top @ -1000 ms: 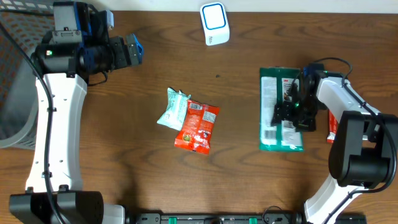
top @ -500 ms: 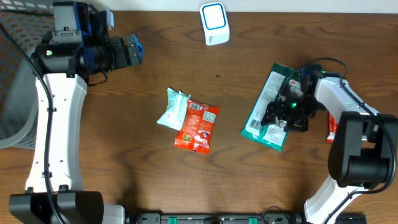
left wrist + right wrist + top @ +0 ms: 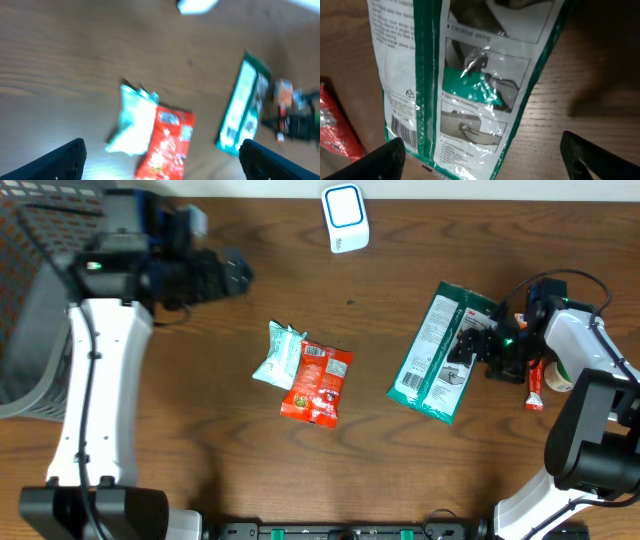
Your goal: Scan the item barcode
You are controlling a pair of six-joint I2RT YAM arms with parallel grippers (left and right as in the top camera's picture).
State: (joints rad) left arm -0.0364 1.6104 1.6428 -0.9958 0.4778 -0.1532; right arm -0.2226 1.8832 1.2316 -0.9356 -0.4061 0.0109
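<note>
Lying tilted at the right of the table (image 3: 200, 440), the green package (image 3: 440, 355) is shown printed side up (barcode near its lower corner). Red snack bag (image 3: 318, 383) and pale packet (image 3: 275, 355) are overlapped mid-table. Right gripper (image 3: 482, 142), at the package's edge, and left gripper (image 3: 162, 147) are spread wide, nothing gripped.

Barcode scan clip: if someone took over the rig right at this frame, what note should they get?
Left gripper: open, empty, beside the basket.
Right gripper: open, over the right edge of the green package, not gripping it.
The green package lies tilted on the table, its barcode facing up. The white scanner stands at the far edge, apart from it. The red packet and pale packet lie mid-table.
Done: no item at the scanner.
Left: grasp an item and show its barcode to the scanner.
</note>
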